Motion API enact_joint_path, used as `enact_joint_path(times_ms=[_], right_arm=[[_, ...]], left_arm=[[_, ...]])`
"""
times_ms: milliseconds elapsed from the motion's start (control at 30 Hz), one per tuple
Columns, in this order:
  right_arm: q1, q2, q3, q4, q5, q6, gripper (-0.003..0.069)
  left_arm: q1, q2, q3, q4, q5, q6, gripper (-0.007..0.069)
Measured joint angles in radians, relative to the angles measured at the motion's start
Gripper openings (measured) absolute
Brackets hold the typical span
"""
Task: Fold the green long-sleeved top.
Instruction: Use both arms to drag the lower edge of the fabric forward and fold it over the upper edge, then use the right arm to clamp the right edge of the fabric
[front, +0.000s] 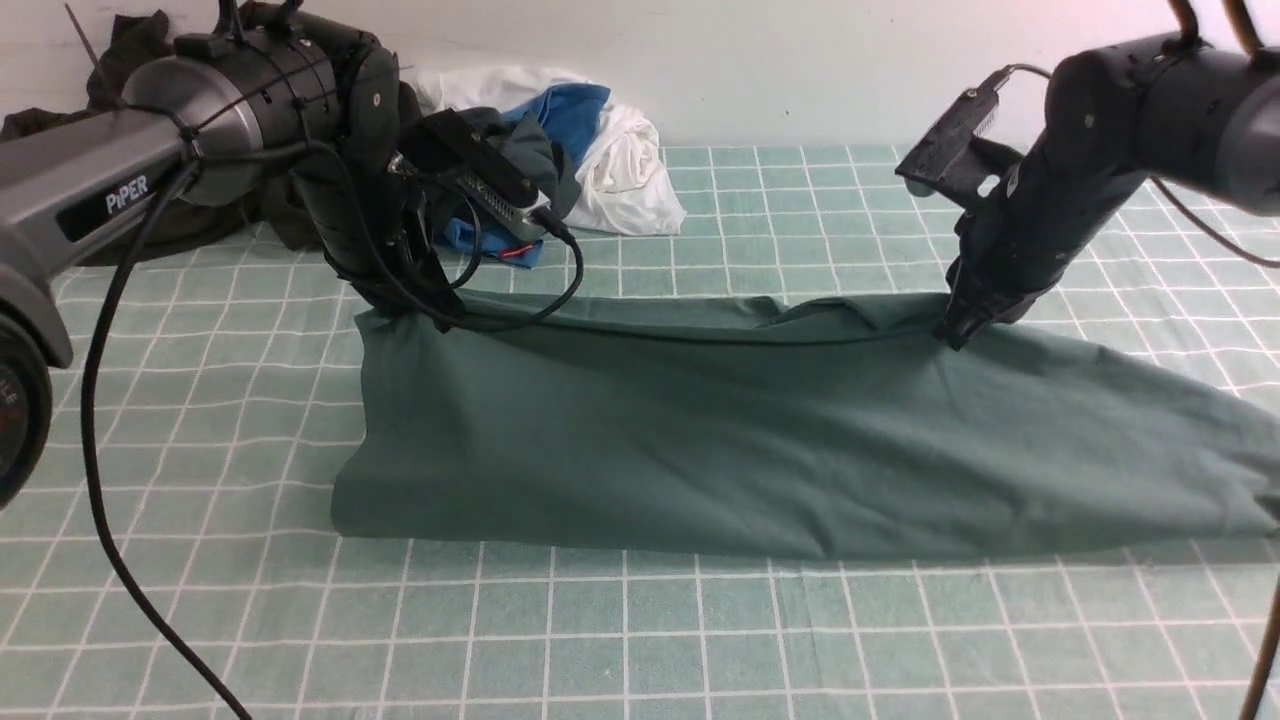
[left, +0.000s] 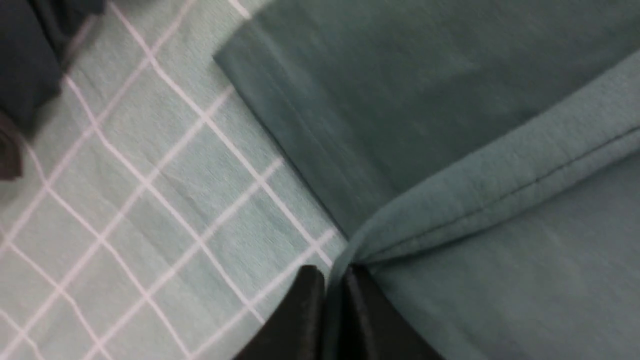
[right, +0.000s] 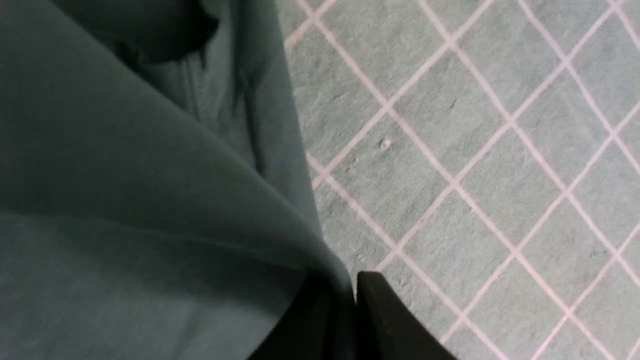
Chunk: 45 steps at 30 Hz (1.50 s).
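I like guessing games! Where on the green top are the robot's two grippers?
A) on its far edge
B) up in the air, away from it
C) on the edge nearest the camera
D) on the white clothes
A: the left gripper and the right gripper both sit at the far edge of the green top, each with fabric between its fingers.

Bare checked cloth (front: 640, 640) fronts the green top (front: 760, 440); a clothes pile (front: 620, 170) blocks the far-left corner.
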<state>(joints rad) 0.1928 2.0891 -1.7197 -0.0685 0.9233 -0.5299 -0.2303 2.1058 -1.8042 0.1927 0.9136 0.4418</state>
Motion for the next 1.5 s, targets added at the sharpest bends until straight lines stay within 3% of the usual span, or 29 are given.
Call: enact_joint_path(times_ms=[167, 300, 400, 567, 767, 867, 1133, 1500], right_arm=[[-0.023, 0.019, 0.000, 0.000, -0.073, 0.098, 0.0183], [-0.036, 0.022, 0.000, -0.006, -0.133, 0.201, 0.0288], [-0.030, 0.012, 0.000, 0.011, -0.094, 0.226, 0.0325], [0.025, -0.016, -0.001, 0.147, 0.030, 0.151, 0.0334], [0.055, -0.016, -0.001, 0.241, -0.001, 0.091, 0.0333], [0.054, -0.016, -0.001, 0.240, -0.016, 0.089, 0.0333], [0.054, -0.016, -0.001, 0.229, -0.022, 0.077, 0.0333], [0.054, -0.016, -0.001, 0.189, -0.022, 0.070, 0.0333]], left_arm=[[0.001, 0.005, -0.001, 0.049, -0.069, -0.037, 0.0107], [0.001, 0.021, -0.002, 0.083, -0.102, -0.100, 0.0215], [0.001, 0.019, -0.003, 0.087, -0.086, -0.139, 0.0285], [0.000, -0.021, -0.010, 0.084, 0.038, -0.176, 0.0325], [0.010, -0.029, -0.013, 0.039, 0.121, -0.174, 0.0325], [0.024, -0.013, -0.013, -0.002, 0.138, -0.136, 0.0325], [0.032, 0.096, -0.013, -0.156, 0.049, 0.154, 0.0325], [0.032, 0.159, -0.013, -0.166, -0.055, 0.179, 0.0325]])
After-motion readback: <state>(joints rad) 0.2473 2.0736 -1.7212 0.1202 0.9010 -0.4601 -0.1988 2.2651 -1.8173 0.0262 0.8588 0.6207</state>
